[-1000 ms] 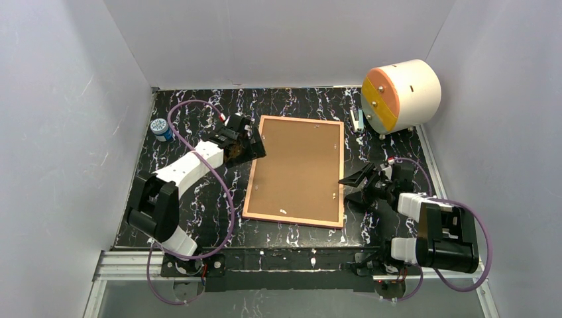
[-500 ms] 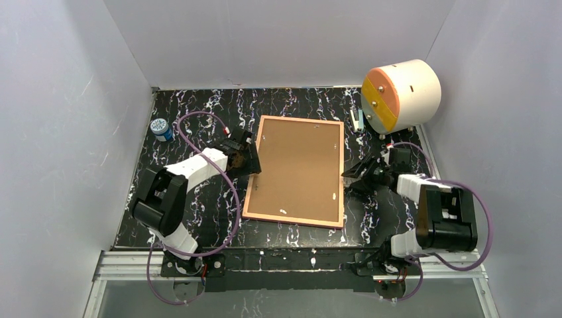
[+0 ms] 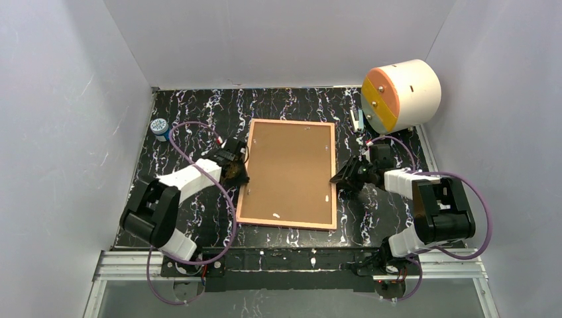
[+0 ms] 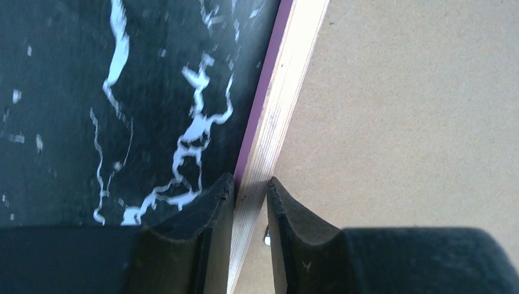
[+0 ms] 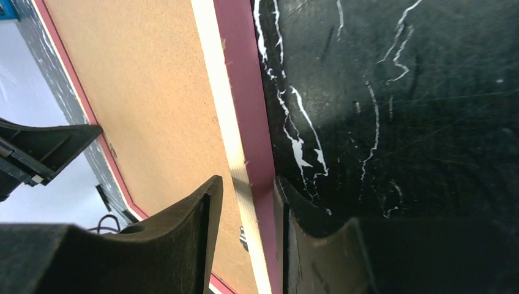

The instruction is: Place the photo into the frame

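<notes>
The frame (image 3: 286,224) lies back-up in the middle of the black marbled table, its pink rim around a brown backing board (image 3: 288,169). No photo shows in any view. My left gripper (image 3: 238,173) sits at the frame's left side. In the left wrist view its fingertips (image 4: 251,187) pinch the pale wood rail (image 4: 287,79) from both sides. My right gripper (image 3: 338,179) is at the frame's right side. In the right wrist view its jaws (image 5: 248,184) straddle the rail (image 5: 235,73): the outer finger touches the pink edge and a gap remains at the inner finger.
A white drum with an orange and yellow face (image 3: 401,96) stands at the back right, with a small white and teal object (image 3: 358,120) beside it. A small blue-lidded jar (image 3: 160,128) sits at the back left. Grey walls enclose the table.
Both grippers moved in onto the frame's side rails and narrowed their jaws. The frame slid a little left and turned straighter.
</notes>
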Controlling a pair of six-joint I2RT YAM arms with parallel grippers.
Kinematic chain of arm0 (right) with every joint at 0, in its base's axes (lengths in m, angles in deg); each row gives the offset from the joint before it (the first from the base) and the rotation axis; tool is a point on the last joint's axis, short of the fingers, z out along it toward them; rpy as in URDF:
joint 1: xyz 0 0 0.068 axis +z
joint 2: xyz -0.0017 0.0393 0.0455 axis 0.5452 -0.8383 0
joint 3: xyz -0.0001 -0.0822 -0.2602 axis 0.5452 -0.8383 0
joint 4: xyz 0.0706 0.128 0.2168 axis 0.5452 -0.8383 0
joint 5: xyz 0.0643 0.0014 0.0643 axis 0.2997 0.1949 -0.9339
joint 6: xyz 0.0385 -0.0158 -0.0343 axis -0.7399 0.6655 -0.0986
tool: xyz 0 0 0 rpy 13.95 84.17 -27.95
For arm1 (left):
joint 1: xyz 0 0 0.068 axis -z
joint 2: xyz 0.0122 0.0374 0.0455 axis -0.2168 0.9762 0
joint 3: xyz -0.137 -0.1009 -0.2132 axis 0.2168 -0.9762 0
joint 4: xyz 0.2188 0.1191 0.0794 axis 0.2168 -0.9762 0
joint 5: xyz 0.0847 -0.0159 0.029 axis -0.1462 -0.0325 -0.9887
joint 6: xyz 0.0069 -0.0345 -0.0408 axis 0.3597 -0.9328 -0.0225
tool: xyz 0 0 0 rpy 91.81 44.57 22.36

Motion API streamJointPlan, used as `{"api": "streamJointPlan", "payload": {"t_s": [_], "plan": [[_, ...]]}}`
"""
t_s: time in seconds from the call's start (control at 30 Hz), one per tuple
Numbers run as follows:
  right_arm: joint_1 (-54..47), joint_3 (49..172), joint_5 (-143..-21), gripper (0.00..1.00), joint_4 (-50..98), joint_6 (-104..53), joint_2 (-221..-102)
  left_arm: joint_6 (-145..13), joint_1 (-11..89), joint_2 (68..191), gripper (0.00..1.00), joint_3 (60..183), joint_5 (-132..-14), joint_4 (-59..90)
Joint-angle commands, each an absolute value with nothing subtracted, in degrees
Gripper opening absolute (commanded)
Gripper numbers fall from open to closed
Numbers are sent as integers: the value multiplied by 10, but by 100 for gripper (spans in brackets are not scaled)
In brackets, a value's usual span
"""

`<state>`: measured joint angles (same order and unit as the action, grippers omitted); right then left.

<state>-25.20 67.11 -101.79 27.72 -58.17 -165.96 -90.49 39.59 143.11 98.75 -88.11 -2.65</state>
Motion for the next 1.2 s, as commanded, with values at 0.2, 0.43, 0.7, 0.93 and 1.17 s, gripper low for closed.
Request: {"api": "streamJointPlan", "payload": {"t_s": [0.2,0.43,0.7,0.93,1.17], "plan": [[-226,681,-936,57,175,-531,-1597,-952,403,1278,28,920,-868,-77],[-226,729,-887,78,115,-519,-1491,-948,402,1274,51,921,-896,-82],[-98,734,-927,68,167,-627,-1480,-944,402,1274,51,918,-919,-91],[62,740,-862,67,262,-714,-1551,-958,402,1270,43,871,-876,-42],[190,753,-810,57,385,-786,-1680,-976,402,1257,33,810,-893,36]]}}
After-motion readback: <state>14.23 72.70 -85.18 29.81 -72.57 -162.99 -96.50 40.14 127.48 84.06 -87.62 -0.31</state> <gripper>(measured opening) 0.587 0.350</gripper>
